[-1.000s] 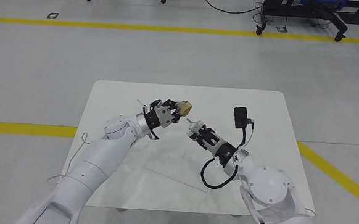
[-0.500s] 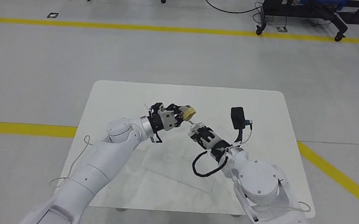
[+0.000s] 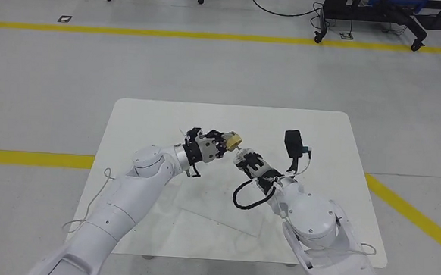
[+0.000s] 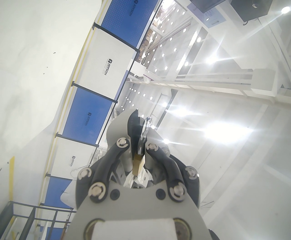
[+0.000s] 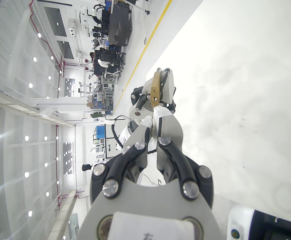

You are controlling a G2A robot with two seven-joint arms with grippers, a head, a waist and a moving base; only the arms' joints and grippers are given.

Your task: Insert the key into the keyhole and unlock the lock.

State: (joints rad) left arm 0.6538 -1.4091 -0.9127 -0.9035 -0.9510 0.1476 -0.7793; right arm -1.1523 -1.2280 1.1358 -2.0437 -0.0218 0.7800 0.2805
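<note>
A brass padlock [image 3: 233,140] is held above the middle of the white table [image 3: 320,128] by my left gripper [image 3: 222,143], which is shut on it. In the left wrist view the brass body [image 4: 137,164] and silver shackle [image 4: 145,127] sit between the fingers of that gripper [image 4: 142,133]. In the right wrist view the padlock [image 5: 155,87] shows its keyhole end [image 5: 154,99] facing my right gripper [image 5: 156,116]. The right gripper [image 3: 241,155] is shut, its taped fingertips a short gap from the keyhole end. The key shows as a small silvery piece between them.
The table's far edge [image 3: 230,106] and right edge [image 3: 362,184] border open floor with yellow lines [image 3: 211,37]. A faint clear sheet [image 3: 201,205] lies on the table near the front. Both forearms cross the table's middle.
The right gripper has moved toward the padlock, narrowing the gap to the keyhole end. The left gripper with the lock has shifted slightly right.
</note>
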